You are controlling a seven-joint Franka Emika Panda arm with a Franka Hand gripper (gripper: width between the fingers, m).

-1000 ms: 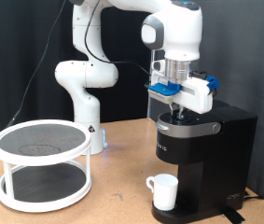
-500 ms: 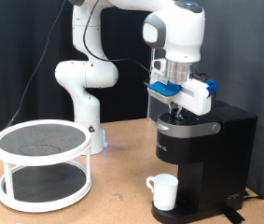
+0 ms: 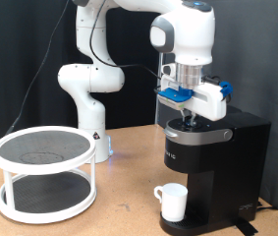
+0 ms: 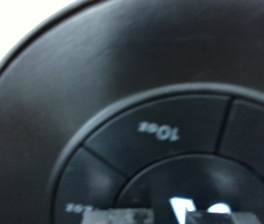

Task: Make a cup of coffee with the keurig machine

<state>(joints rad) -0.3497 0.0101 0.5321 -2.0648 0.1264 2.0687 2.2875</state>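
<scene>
The black keurig machine (image 3: pixel 227 167) stands at the exterior view's right with its lid down. The white cup (image 3: pixel 172 203) sits upright on its drip base under the spout. My gripper (image 3: pixel 188 120) points straight down with its fingertips together on the machine's top, at the button ring. The wrist view is filled by the black lid (image 4: pixel 94 103) and the round button panel, with the "10oz" button (image 4: pixel 159 131) close up. My fingertips (image 4: pixel 122 217) show blurred at the panel's centre. Nothing is between the fingers.
A white two-tier round rack (image 3: pixel 45 147) with dark mesh shelves stands at the exterior view's left. The arm's white base (image 3: pixel 84 88) rises behind it. Bare wooden tabletop (image 3: pixel 124 202) lies between the rack and the machine.
</scene>
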